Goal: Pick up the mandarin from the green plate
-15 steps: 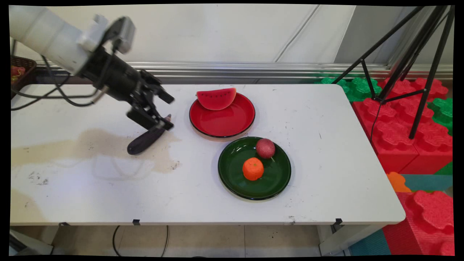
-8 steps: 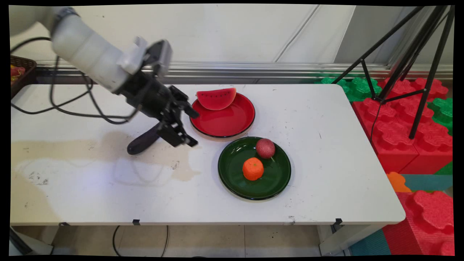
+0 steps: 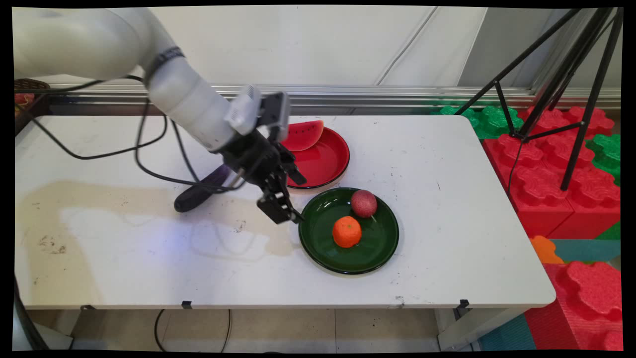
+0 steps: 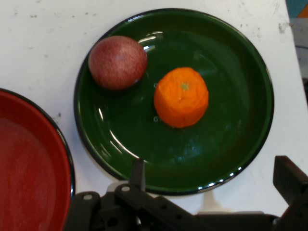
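My gripper (image 3: 293, 199) hangs open and empty just off the left rim of the green plate (image 3: 382, 248). On that plate lie an orange (image 3: 347, 231) and a dark red round fruit (image 3: 363, 203). In the hand view the green plate (image 4: 231, 57) fills the picture, with the orange (image 4: 181, 96) and the red fruit (image 4: 117, 62) ahead of the gripper (image 4: 214, 178). A red plate (image 3: 323, 164) with a watermelon slice (image 3: 305, 135) sits behind the hand; its edge (image 4: 29, 163) shows in the hand view. A purple eggplant (image 3: 196, 196) lies on the table to the left, partly behind the arm.
A black tripod (image 3: 571, 99) stands right of the table over red and green foam blocks (image 3: 546, 189). A dark basket (image 3: 22, 97) sits at the far left. Black cables (image 3: 149, 169) hang from the arm over the table's left half.
The open gripper has travelled right and forward, from over the eggplant to the green plate's left rim. The eggplant stays where it lay.
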